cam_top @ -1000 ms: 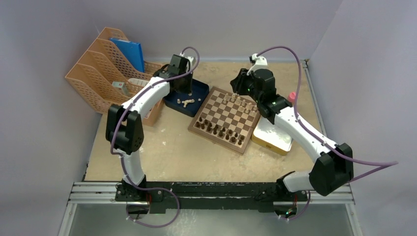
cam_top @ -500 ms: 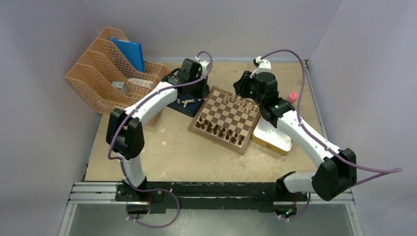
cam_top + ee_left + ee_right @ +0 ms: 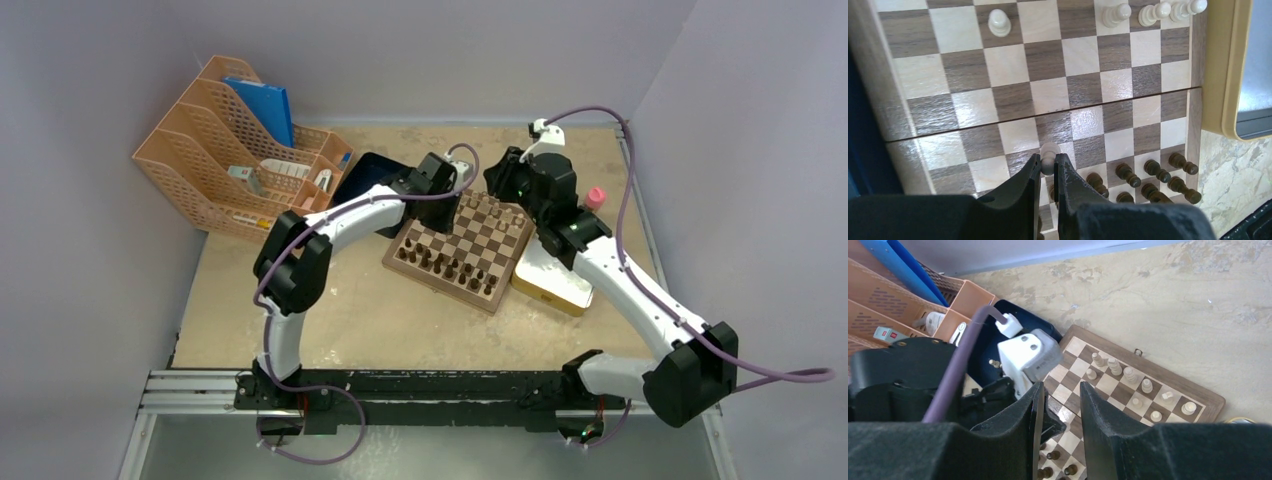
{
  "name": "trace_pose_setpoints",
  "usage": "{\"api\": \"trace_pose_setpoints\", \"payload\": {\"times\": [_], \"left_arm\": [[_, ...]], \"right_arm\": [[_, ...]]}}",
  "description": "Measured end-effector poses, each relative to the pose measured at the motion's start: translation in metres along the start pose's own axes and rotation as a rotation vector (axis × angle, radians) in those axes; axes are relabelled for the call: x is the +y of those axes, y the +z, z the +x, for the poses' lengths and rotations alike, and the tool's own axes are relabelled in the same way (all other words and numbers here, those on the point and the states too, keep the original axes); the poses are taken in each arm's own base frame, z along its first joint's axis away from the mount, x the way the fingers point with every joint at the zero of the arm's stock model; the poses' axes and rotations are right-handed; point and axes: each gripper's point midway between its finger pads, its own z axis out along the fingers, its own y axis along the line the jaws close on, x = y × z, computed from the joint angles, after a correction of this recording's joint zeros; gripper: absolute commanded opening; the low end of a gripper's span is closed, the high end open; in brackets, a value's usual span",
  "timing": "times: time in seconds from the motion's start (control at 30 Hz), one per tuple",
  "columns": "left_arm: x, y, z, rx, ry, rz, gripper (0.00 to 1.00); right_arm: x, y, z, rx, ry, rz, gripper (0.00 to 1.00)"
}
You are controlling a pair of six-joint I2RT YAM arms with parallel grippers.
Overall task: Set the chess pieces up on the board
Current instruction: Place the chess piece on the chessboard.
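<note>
The board (image 3: 470, 245) lies mid-table, slightly turned. Several light chess pieces (image 3: 490, 208) stand along its far rows, dark ones (image 3: 445, 265) along its near rows. My left gripper (image 3: 455, 195) hangs over the board's far-left part. In the left wrist view it (image 3: 1049, 162) is shut on a small light pawn (image 3: 1050, 152) above the board (image 3: 1013, 100), with a lone light pawn (image 3: 999, 22) further ahead. My right gripper (image 3: 500, 180) hovers at the far edge. In the right wrist view it (image 3: 1060, 390) is open and empty, looking down on the light pieces (image 3: 1128, 374).
A dark blue tray (image 3: 362, 172) lies left of the board, with a light piece (image 3: 994, 362) showing in it. A yellow-rimmed tin (image 3: 555, 285) touches the board's right side. An orange file rack (image 3: 230, 150) stands far left. A small pink object (image 3: 596, 197) sits far right.
My left arm has swung right from the blue tray to above the board, carrying the light pawn. My right arm has drawn back slightly toward the far right.
</note>
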Motion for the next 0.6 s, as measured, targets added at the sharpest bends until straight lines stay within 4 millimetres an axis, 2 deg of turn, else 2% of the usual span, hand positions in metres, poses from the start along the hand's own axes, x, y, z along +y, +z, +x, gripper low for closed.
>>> {"api": "trace_pose_setpoints", "payload": {"times": [0.2, 0.6], "left_arm": [[-0.008, 0.013, 0.004, -0.001, 0.020, -0.008, 0.13], [-0.005, 0.033, -0.003, -0.025, 0.024, -0.027, 0.21]], "right_arm": [[-0.001, -0.011, -0.008, -0.032, 0.005, -0.001, 0.35], [-0.002, -0.011, -0.009, -0.037, 0.009, 0.010, 0.36]]}}
